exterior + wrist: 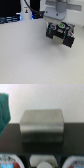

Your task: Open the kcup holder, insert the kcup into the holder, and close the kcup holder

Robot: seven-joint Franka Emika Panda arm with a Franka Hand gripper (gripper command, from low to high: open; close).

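Seen at the top of the exterior view: white, blocky robot arm reaching down, its black two-fingered gripper (60,33) tilted, finger spacing too blurred to judge.

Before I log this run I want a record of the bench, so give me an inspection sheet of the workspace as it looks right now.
Surface: pale table, plain and matte.
Job's things: the kcup holder appears as a dark body in the wrist view, with round white and reddish pod tops at the frame's edge. The kcup is probably the green spot under the arm's white hand, but it is too blurred to confirm.
Clutter: a grey block sits on the dark body, and a green thing is cut off by the frame.
Grippers: the gripper is at the exterior view's right. Its jaws are too blurred to judge.
Cables: one black cable at the back.
Surroundings: dark background with blue lights.
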